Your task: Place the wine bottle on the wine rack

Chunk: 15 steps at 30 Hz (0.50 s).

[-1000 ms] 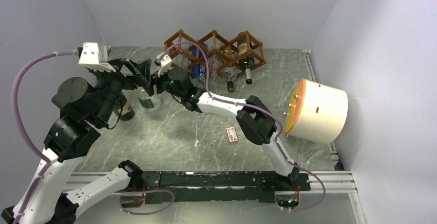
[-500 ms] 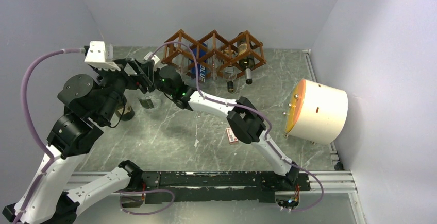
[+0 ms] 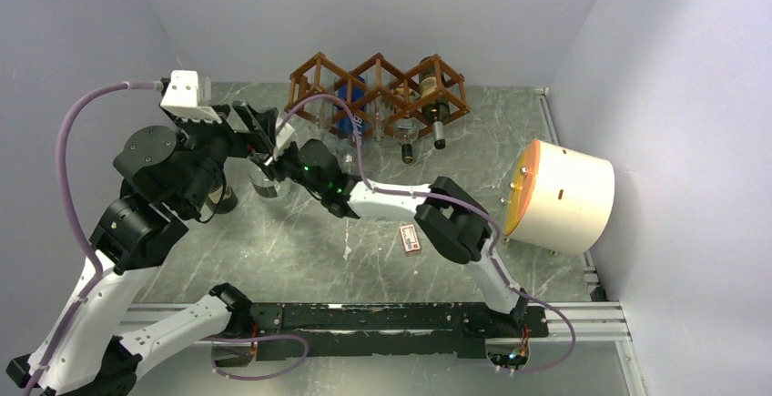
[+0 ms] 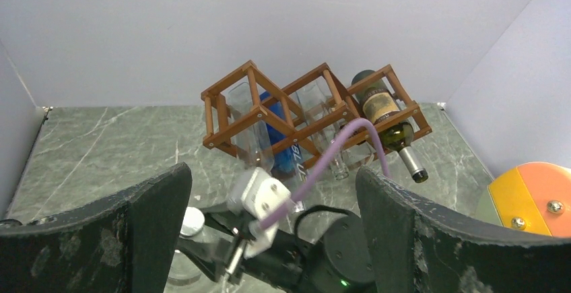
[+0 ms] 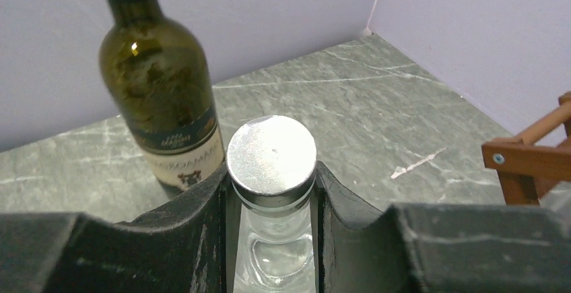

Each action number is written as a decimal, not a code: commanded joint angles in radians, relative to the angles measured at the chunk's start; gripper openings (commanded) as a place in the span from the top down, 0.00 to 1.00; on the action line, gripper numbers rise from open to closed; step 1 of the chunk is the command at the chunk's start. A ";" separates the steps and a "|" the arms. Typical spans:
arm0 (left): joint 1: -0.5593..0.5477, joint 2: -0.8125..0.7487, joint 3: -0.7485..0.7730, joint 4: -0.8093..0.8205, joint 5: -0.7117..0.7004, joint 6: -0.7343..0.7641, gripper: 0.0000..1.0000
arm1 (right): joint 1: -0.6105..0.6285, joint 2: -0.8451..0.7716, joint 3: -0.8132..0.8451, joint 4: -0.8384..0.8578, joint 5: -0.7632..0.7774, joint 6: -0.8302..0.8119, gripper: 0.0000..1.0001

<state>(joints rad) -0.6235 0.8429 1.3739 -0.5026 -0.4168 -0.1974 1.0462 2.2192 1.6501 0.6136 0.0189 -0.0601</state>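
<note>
**A:** So, from above, how far along are we?

**B:** The reddish-brown wooden lattice wine rack (image 3: 378, 86) already carries several bottles. Left of it, the right gripper (image 3: 271, 161) holds a clear glass bottle with a silver cap (image 3: 264, 180), which is not racked yet.

**A:** And the left wrist view?

**B:** The left gripper (image 4: 273, 185) gapes wide, holding nothing, and faces the rack.

**A:** The right wrist view?

**B:** Its fingers clamp that clear bottle's neck. A dark green wine bottle with a pale label (image 5: 161, 104) stands upright beyond, apart from the rack and untouched. Carrying and slotting remain, I'd say.
</note>
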 commanded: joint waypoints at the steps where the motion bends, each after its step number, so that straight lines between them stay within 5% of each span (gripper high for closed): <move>1: 0.008 0.011 0.019 -0.009 0.020 0.004 0.05 | 0.016 -0.103 -0.191 0.111 0.065 -0.057 1.00; 8: 0.008 0.036 0.003 -0.013 0.041 -0.038 0.05 | 0.043 -0.277 -0.478 0.166 0.177 0.002 1.00; 15: 0.008 0.139 -0.041 -0.046 0.197 -0.159 0.05 | 0.043 -0.432 -0.582 -0.096 0.210 0.154 1.00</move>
<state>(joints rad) -0.6228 0.9127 1.3533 -0.5064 -0.3222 -0.2764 1.0927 1.8660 1.1236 0.6926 0.1886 0.0067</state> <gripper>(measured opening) 0.951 0.384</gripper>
